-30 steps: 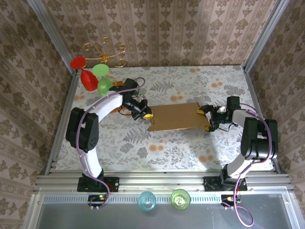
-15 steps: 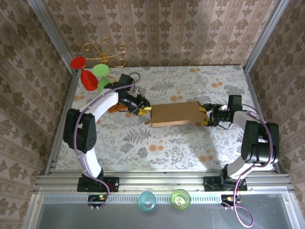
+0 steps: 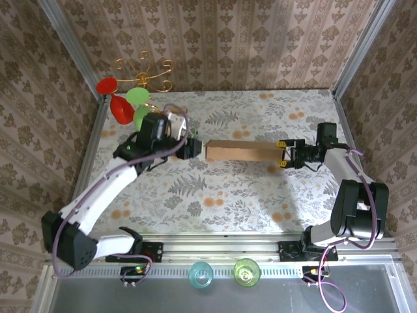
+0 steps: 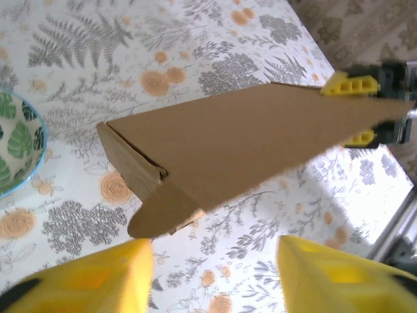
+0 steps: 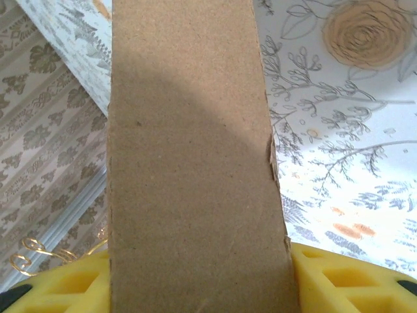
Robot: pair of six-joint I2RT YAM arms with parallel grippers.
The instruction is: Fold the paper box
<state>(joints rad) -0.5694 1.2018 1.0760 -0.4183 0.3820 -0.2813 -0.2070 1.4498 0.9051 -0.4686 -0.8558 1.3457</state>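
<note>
Right claw (image 3: 285, 156) is clamping the paper box (image 3: 240, 152) by its right end, mid-table. Top view: box is reading narrower than a second ago, so I'm judging the panel is tipping up. Left claw (image 3: 193, 149) is sitting just off the left end. Left wrist: fingers (image 4: 98, 277) are spread, gripping nothing. Right wrist: cardboard is running between my pads (image 5: 339, 274).

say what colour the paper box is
The paper box is plain brown, clearest in the left wrist view.
</note>
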